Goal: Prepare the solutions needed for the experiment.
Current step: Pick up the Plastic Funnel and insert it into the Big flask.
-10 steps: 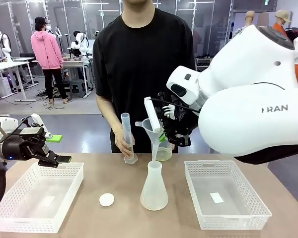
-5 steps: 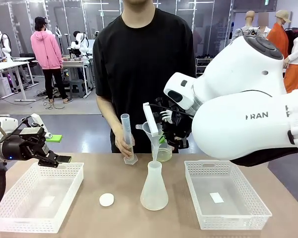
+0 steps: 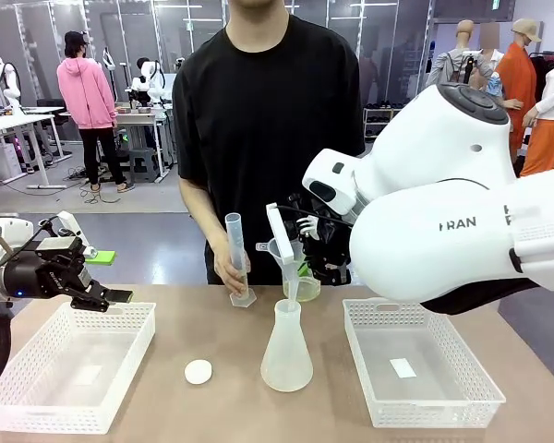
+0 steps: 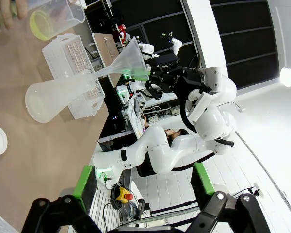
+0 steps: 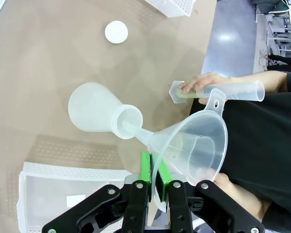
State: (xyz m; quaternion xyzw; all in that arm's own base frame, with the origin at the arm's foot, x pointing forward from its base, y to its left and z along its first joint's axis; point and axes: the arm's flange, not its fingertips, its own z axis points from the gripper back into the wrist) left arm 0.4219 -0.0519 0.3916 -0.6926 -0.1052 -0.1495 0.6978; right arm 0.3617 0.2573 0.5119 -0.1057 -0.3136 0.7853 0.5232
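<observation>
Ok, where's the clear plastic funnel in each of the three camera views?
Front view: clear plastic funnel at centre, spout at the mouth of the frosted conical flask.
Left wrist view: upper middle, lying sideways, spout toward the flask.
Right wrist view: lower right of centre, spout entering the flask.
Shared landmark: the flask under the spout.

Conical flask [image 3: 286, 360] frosted translucent plastic; funnel [image 5: 194, 145] clear glossy plastic. Baskets [image 3: 434, 413] white perforated plastic. Table [image 3: 222, 406] matt tan, maybe laminate. Arm shell [image 3: 443, 249] glossy white; right gripper [image 5: 152, 158] black plastic. Shirt [image 3: 258, 111] black cloth.
</observation>
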